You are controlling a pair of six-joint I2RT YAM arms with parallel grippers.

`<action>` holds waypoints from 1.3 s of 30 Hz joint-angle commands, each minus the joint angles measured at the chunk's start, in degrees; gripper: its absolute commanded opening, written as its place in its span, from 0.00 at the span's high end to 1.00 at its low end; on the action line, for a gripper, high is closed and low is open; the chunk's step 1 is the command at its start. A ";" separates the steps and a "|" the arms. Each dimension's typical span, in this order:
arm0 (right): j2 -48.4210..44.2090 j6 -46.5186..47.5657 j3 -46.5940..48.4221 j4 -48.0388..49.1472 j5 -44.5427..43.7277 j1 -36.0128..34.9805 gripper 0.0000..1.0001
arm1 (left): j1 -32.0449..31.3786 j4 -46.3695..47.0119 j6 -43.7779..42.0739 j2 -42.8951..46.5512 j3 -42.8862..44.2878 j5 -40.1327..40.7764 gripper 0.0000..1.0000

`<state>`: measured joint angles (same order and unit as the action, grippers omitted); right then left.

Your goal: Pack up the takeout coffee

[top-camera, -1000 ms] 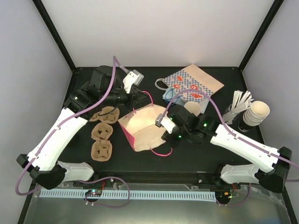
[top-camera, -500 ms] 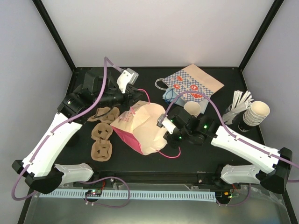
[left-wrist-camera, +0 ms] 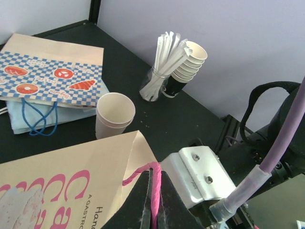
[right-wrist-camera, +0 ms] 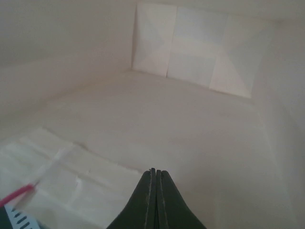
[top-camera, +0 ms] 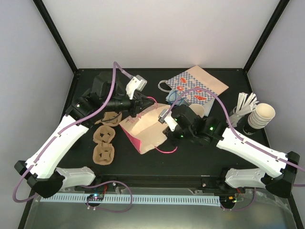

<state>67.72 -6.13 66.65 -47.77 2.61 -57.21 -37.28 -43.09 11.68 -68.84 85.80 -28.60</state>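
Pink-sided paper carrier bag [top-camera: 143, 131] with cream face and pink lettering, held tilted above the black table [top-camera: 190, 160]; left gripper [left-wrist-camera: 153, 185] pinches the bag's pink cord handle [left-wrist-camera: 140, 171], apparently to lift the mouth and hold it open; right gripper [right-wrist-camera: 155, 172], fingers pressed together and holding nothing, reaches into the cream interior, probably to push the walls apart; the takeout coffee, a small white paper cup [left-wrist-camera: 114, 113], stands upright on the table outside the bag, near its raised corner and just beside a flat blue-checked paper bag [left-wrist-camera: 47, 71]; packing judged not yet begun, since neither gripper is free for the cup.
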 commanded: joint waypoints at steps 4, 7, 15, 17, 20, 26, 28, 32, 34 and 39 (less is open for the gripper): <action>1.06 -3.97 2.00 3.14 -5.60 -0.36 0.99 | -2.12 3.99 1.09 0.36 -0.08 -3.05 0.99; 0.93 -7.34 2.40 3.26 -10.63 -0.28 0.99 | -2.55 4.08 0.96 0.20 -0.58 -3.00 0.98; 1.65 -8.42 3.89 3.85 -12.79 -0.28 0.99 | -3.07 3.96 0.80 0.41 -1.07 -2.00 0.98; 1.95 -9.27 3.80 2.92 -16.30 -0.27 0.99 | -3.08 3.94 0.59 0.87 -0.97 -1.46 0.99; 2.14 -11.61 3.45 0.90 -23.00 -0.12 0.99 | -3.13 3.70 0.37 1.59 -0.82 -0.37 0.99; 1.53 -15.17 2.36 -2.34 -33.96 0.89 0.99 | -3.12 2.37 -0.49 2.26 -0.52 0.99 0.98; 1.33 -16.13 2.34 -3.24 -36.50 1.00 0.99 | -3.08 1.98 -0.72 2.37 -0.51 1.24 0.98; 1.03 -17.35 2.58 -4.34 -40.11 1.09 0.99 | -3.14 1.80 -0.86 2.32 -0.45 1.53 0.98; 0.82 -17.64 2.69 -4.52 -41.12 1.07 0.99 | -3.11 1.80 -0.88 2.38 -0.38 1.65 0.98; 0.08 -16.91 3.00 -3.75 -40.54 1.07 0.99 | -3.14 1.82 -1.05 2.22 -0.30 1.82 0.98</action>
<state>69.56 -22.33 69.04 -51.62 -35.24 -56.42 -39.94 -41.60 11.57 -67.46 84.58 -27.46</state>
